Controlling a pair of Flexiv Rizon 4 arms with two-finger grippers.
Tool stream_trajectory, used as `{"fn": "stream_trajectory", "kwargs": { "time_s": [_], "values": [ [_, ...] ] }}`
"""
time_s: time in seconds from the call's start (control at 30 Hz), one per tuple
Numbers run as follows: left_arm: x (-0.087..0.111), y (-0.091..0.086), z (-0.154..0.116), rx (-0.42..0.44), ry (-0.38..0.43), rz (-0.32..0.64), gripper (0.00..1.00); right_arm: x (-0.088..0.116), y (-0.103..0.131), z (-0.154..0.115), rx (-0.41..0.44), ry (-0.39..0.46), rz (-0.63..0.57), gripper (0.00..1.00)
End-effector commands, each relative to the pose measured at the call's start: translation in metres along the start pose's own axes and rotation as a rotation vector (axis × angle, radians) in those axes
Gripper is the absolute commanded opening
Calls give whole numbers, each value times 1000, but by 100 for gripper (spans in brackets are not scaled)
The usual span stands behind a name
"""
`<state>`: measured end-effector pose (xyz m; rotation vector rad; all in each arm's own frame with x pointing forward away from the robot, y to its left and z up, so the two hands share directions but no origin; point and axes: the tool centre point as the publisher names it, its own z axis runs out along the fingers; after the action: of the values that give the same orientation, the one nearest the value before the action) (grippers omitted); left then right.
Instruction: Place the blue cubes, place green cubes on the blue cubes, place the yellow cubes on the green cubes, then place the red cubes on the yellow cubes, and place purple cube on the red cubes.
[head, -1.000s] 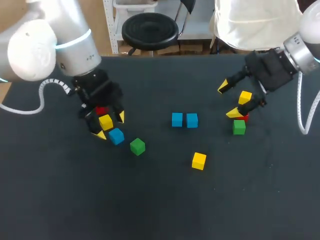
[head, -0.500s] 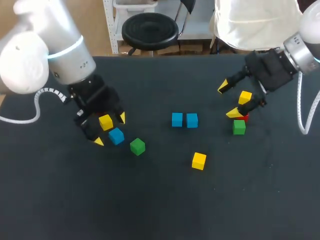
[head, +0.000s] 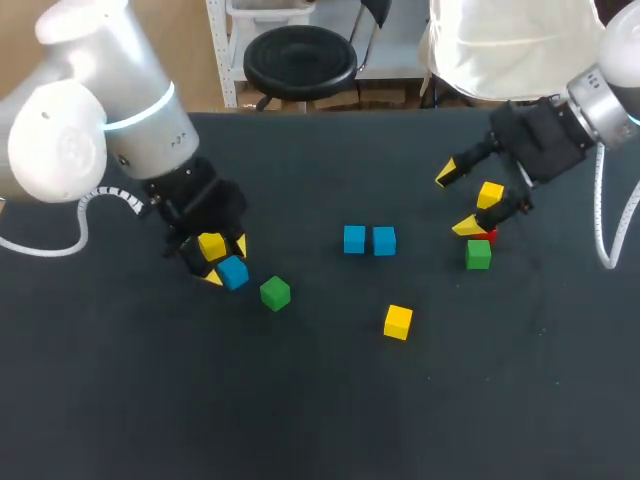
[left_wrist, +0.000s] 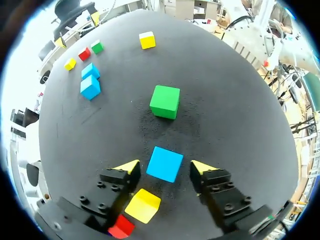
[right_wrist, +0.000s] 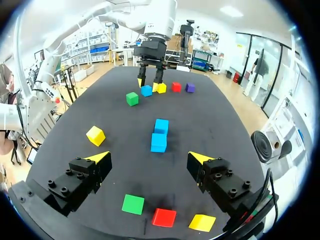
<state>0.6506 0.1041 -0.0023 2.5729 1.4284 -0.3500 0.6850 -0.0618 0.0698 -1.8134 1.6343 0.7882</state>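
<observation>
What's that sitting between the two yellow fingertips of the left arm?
A blue cube lies between the tips of the left gripper, with a gap at each side; the left wrist view shows it clearly.

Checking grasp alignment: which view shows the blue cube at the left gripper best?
Left wrist view: the blue cube sits large between the left gripper's open fingers, gaps either side. Head view: small, gaps unclear. Right wrist view: tiny, far off.

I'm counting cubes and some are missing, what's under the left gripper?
A blue cube lies between the open fingertips of the left gripper; a yellow cube and a red cube sit under its body. The red one is partly covered, fully hidden in the head view.
</observation>
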Motion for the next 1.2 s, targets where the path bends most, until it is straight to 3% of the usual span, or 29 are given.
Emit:
{"fn": "stream_trajectory", "kwargs": {
  "time_s": [0.03, 0.33, 0.4, 0.47, 0.67, 0.77, 0.97, 1.2],
  "values": [
    [1, 1, 1, 1, -1, -2, 35, 0, 0, 0, 1, -1, -1, 100],
    [0, -1, 1, -4, -9, -3, 35, 0, 0, 0, 1, -1, -1, 100],
    [-2, -2, 1, -9, -9, -16, 25, 0, 0, 0, 1, -1, -1, 100],
    [-5, -3, 0, -8, 22, -70, 0, 0, 0, 0, 1, -1, -1, 100],
    [-14, 2, -3, -15, 98, -325, 0, 0, 0, 0, 1, -1, -1, 100],
    [-19, 7, -9, -31, 125, -404, 0, 0, 0, 0, 1, -1, -1, 100],
    [-31, 18, -25, -104, 131, -480, 0, 0, 0, 0, 1, -1, -1, 100],
    [-47, 28, -34, -141, 110, -463, 0, 0, 0, 0, 1, -1, -1, 100]
  ]
}}
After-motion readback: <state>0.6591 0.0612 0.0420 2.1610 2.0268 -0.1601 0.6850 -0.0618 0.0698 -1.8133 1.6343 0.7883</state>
